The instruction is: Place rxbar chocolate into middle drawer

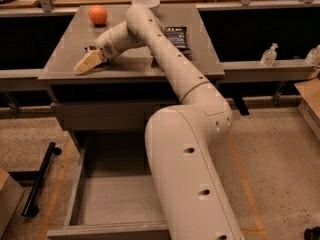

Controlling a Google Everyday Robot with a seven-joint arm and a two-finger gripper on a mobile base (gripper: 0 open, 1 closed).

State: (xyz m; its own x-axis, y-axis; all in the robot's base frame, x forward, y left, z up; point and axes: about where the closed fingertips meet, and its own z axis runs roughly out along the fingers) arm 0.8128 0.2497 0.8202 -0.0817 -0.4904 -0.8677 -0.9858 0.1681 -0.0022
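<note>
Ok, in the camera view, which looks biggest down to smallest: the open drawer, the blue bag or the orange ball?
1. Open drawer, though it is also nearest the camera.
2. Blue bag.
3. Orange ball.
The gripper sits near the counter's front edge.

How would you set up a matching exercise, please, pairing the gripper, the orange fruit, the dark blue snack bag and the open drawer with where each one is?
Things:
1. gripper
2. orange fruit
3. dark blue snack bag
4. open drawer

Places:
A. back left corner of the countertop
B. pulled out below the countertop, low near the floor
C. front left edge of the countertop
D. right half of the countertop

Pairs: 1-C, 2-A, 3-D, 4-B
</note>
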